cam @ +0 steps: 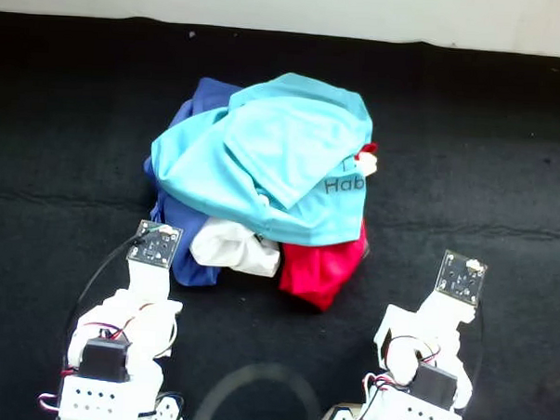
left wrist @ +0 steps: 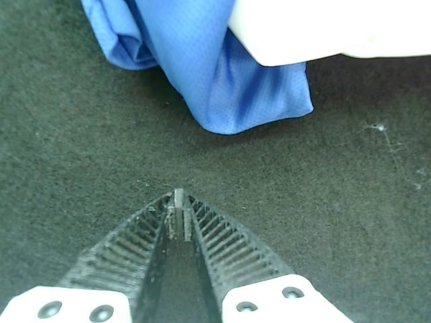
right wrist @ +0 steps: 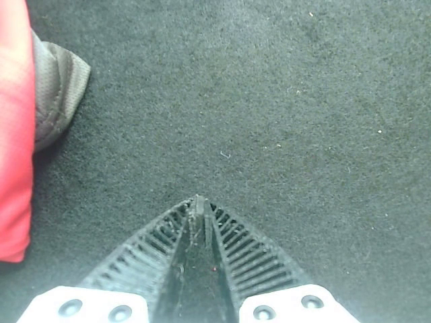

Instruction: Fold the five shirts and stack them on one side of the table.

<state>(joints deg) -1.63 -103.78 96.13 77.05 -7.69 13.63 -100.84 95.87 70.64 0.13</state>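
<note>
High view: dark lettering (cam: 343, 181) on the turquoise shirt (cam: 263, 163); left fingers (left wrist: 145, 237) and right fingers (right wrist: 237, 250) pressed together.

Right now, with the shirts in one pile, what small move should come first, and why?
Probably open the left gripper, shut over the table, and raise it toward the light blue shirt. It lies on top of the dark blue shirt, white shirt and red shirt, so it should come off first.
</note>
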